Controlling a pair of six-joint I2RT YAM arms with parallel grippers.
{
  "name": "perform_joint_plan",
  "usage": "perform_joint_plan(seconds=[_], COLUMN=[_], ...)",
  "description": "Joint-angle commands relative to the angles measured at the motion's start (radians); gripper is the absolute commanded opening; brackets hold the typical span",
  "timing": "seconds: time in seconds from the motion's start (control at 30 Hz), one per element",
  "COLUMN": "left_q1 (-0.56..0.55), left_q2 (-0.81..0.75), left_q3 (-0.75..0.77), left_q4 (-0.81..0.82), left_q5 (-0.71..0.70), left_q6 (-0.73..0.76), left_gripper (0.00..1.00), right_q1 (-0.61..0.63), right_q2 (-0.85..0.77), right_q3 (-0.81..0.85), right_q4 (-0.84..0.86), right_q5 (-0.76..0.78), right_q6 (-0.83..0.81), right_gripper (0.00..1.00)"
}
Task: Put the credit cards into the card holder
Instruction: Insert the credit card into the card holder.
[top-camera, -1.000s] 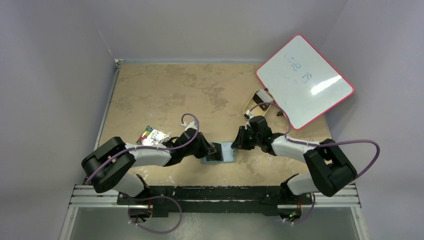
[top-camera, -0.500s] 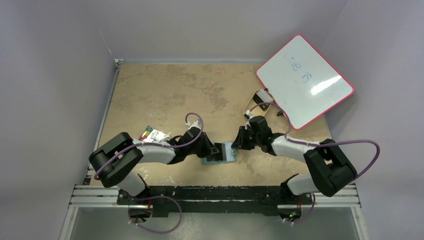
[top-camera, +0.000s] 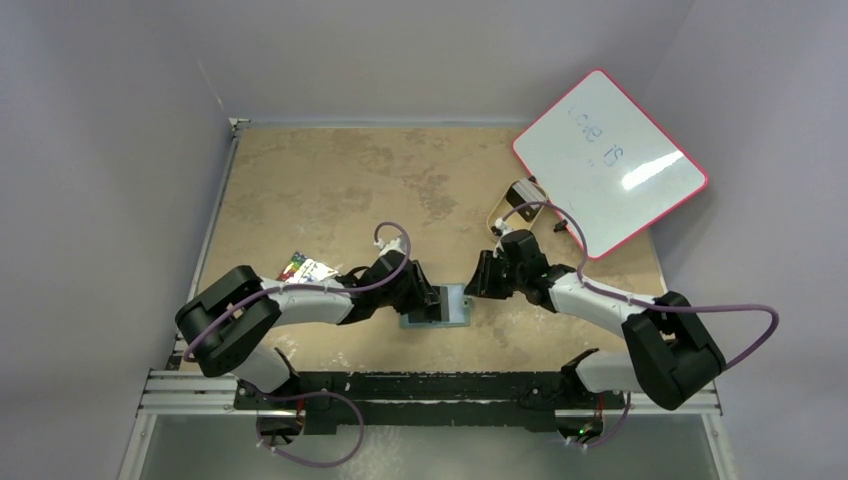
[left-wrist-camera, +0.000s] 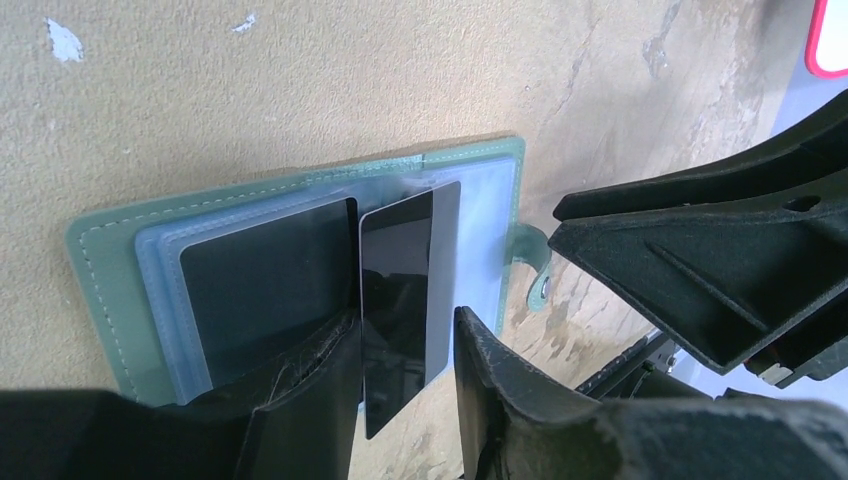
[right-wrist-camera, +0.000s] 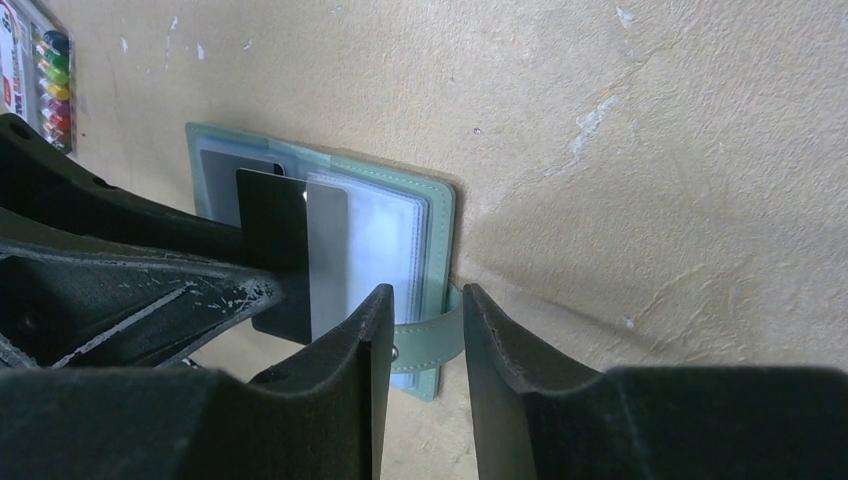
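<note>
Left fingers (left-wrist-camera: 300, 400) apart, two dark cards (left-wrist-camera: 397, 300), one green card holder (left-wrist-camera: 100, 260)

Dull green card holder (left-wrist-camera: 110, 290), black credit cards (left-wrist-camera: 398, 290), tan table (top-camera: 330, 180).
The card holder has pale stitching along its edge and clear, bluish sleeves. Of the credit cards, one is glossy black, one matt dark. The table is mottled with paler patches. The whiteboard (top-camera: 610, 160) is white with a red rim.
</note>
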Motion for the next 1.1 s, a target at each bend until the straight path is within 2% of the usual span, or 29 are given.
perform_joint_plan(seconds=[0.0, 0.23, 0.4, 0.7, 1.07], left_q1=[-0.006, -0.005, -0.007, -0.014, -0.026], left_q2=[-0.028, -0.026, -0.021, -0.023, 0.025], left_q3=[0.035, 0.126, 0.121, 0.153, 0.158], left_q4=[-0.072, -0.184, -0.166, -0.271, -0.228], left_q5=[-0.063, -0.102, -0.084, -0.142, -0.118], left_q6=[0.049, 0.100, 0.104, 0.113, 0.110], left_gripper=[0.38, 0.41, 0.42, 0.42, 0.42], right_q1=[0.003, 0.005, 0.005, 0.005, 0.006], right_q2=[-0.019, -0.015, -0.014, 0.003, -0.005], right_q3=[0.005, -0.012, -0.020, -0.029, -0.047], right_q4=[0.011, 0.046, 0.072, 0.090, 0.090], right_q5=[-0.021, -0.039, -0.055, -0.075, -0.058], right_q6=[-0.003, 0.002, 0.007, 0.027, 0.038], right_gripper=[0.34, 0.31, 0.29, 0.29, 0.31])
